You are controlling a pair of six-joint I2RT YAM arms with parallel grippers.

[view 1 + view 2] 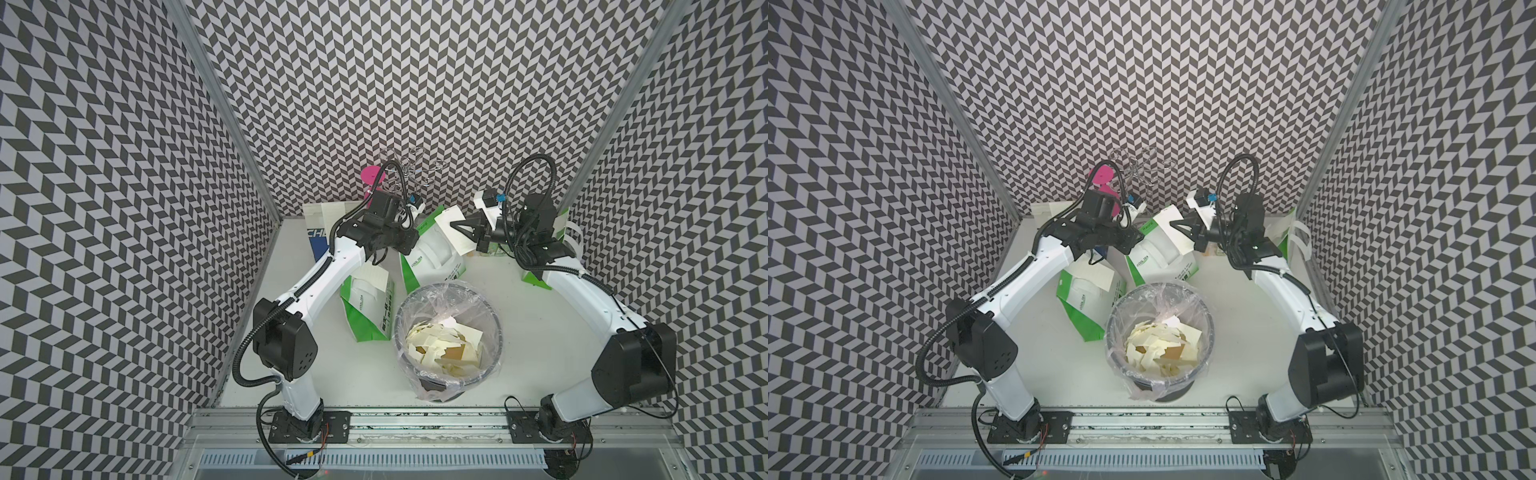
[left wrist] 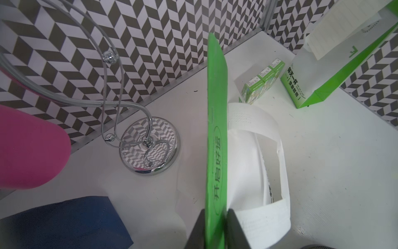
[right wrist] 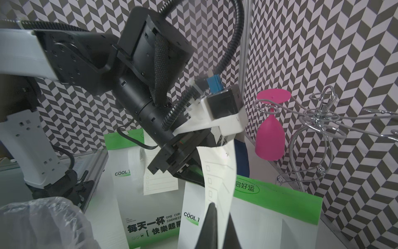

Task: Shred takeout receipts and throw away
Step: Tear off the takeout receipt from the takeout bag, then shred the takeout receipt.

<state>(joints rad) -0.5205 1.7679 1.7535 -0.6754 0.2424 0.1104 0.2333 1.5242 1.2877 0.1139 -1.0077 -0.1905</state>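
White desk (image 1: pixel 519 316), our right claw (image 3: pixel 212 205) pinches the receipt (image 3: pixel 217 172), long axis toward left claw (image 2: pixel 216 212). That one straddles the bag (image 2: pixel 216 129) rim; grip unclear.

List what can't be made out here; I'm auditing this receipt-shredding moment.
- Receipt print: too faint to read, right wrist view.
- Bin bottom: hidden under scraps, both top views.

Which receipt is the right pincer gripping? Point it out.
The receipt on the middle bag: the right pincer is shut on it; the others hang ungripped.
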